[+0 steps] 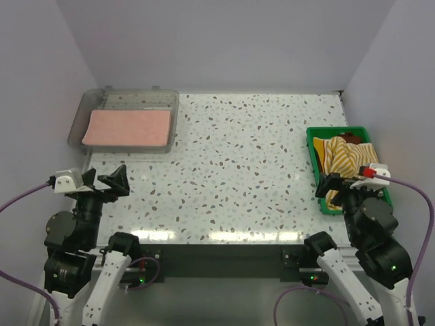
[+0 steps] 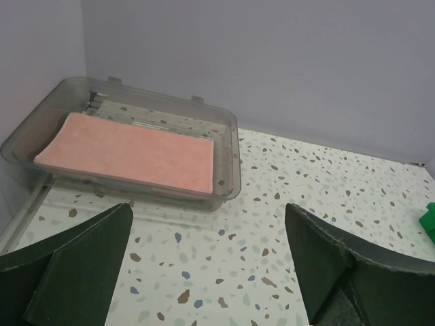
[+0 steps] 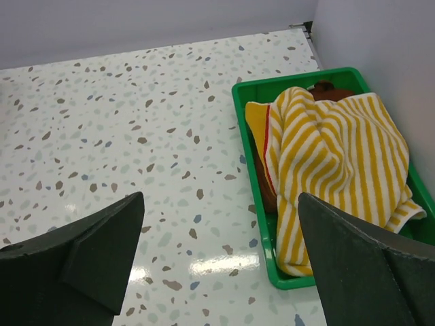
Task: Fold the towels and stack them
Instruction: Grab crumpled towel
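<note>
Left gripper (image 2: 207, 272) and right gripper (image 3: 221, 265) gape empty; beyond the left fingers (image 2: 68, 272) a pink towel (image 2: 129, 153) lies folded, beyond the right the striped towel (image 3: 340, 156) waits crumpled.

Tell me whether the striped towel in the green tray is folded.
Not folded: the striped towel lies rumpled in loose creases across the green tray, over a brown towel.
</note>
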`<state>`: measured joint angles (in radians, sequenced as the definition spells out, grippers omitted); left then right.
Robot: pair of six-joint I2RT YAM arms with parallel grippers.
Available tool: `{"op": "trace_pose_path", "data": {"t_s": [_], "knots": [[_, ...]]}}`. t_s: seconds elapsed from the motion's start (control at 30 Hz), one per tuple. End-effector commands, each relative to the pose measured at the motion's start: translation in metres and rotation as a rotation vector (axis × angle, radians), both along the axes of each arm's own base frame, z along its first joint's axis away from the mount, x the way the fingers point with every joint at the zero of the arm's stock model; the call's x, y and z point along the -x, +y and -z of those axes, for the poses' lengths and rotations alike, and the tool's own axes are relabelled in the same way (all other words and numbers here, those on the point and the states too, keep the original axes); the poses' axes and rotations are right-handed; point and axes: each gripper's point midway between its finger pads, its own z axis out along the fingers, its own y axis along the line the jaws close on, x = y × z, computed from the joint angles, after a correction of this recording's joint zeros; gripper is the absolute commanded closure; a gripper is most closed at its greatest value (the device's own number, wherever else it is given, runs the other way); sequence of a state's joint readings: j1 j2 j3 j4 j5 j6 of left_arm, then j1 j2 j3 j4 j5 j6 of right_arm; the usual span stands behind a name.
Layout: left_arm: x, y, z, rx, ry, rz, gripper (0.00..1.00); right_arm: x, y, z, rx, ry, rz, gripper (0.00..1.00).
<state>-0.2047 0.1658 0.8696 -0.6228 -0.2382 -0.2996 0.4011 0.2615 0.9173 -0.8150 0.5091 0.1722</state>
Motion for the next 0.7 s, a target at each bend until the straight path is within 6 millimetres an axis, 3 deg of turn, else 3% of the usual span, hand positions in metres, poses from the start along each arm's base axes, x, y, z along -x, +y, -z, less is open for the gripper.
{"op": "trace_pose_path", "data": {"t_s": [0.0, 0.3, 0.33, 0.37, 0.43, 0.53, 0.57, 0.67], "knots": [[-0.009, 0.001, -0.003, 0.027, 0.001, -0.020, 0.00, -0.011, 0.009, -0.004, -0.025, 0.012, -0.014, 0.01], [-0.029, -0.015, 0.018, 0.033, 0.123, 0.036, 0.00, -0.065, 0.024, 0.005, 0.004, 0.189, 0.070, 0.01], [-0.032, -0.018, 0.022, 0.036, 0.152, 0.046, 0.00, -0.070, 0.013, 0.006, 0.018, 0.200, 0.159, 0.01], [-0.033, -0.022, 0.024, 0.035, 0.168, 0.068, 0.00, -0.082, 0.010, 0.023, 0.065, 0.281, 0.215, 0.01], [-0.037, -0.027, 0.030, 0.029, 0.214, 0.088, 0.00, -0.093, -0.002, 0.026, 0.123, 0.323, 0.335, 0.01], [-0.039, -0.033, 0.040, 0.012, 0.282, 0.119, 0.00, -0.121, -0.007, 0.051, 0.209, 0.472, 0.408, 0.01], [-0.039, -0.037, 0.042, 0.002, 0.305, 0.146, 0.00, -0.137, -0.038, 0.073, 0.158, 0.577, 0.515, 0.01], [-0.038, -0.038, 0.042, -0.004, 0.318, 0.155, 0.00, -0.149, -0.053, 0.091, 0.168, 0.632, 0.570, 0.01]]}}
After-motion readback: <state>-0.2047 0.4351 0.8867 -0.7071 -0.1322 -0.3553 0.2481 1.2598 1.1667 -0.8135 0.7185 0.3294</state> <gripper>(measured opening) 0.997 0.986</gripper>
